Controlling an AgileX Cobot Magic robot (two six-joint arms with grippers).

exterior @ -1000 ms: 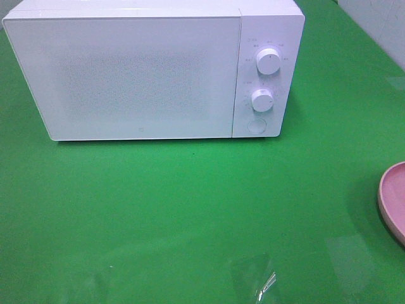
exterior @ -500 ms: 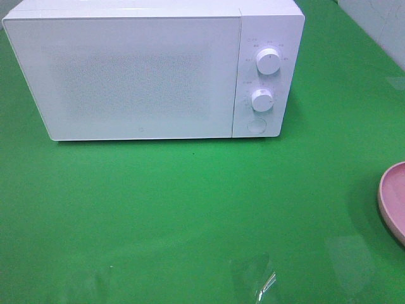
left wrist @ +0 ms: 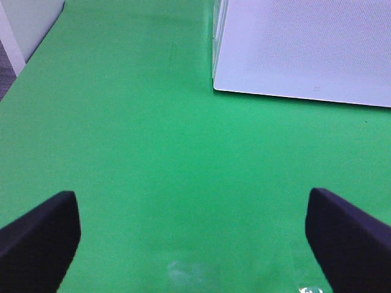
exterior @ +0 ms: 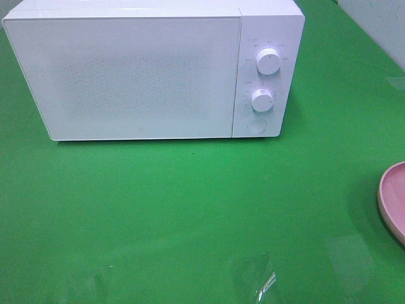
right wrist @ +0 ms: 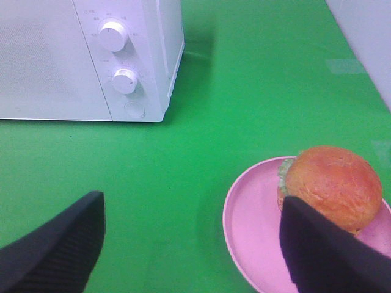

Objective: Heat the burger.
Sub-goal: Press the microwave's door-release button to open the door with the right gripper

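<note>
Nothing moved vs a second ago in the high view. White box microwave oven (exterior: 126, 76) sits at 11 o'clock on the green table surface (exterior: 190, 215) with its door shut. Only a sliver of the pink round plate (exterior: 395, 196) shows at the 4 o'clock edge. Burger and both grippers are out of shot. Left wrist view: left gripper (left wrist: 189, 213) is released, black fingers spread wide over green, nothing between them, microwave corner ahead. Right wrist view: right gripper (right wrist: 190, 207) is less widely spread and empty. The round burger with glossy golden-brown bun and frilly green lettuce (right wrist: 333, 186) rests on the plate, off-centre near the rim. One finger overlaps its edge in the picture, and the height gap isn't readable. Handling guess: light, soft, squashes easily, glossy bun probably slick, stacked layers can shear apart. I'd clamp gently across the sides, spanning both bun halves, or lift the stiff plate by its rim. Door needs opening first.
</note>
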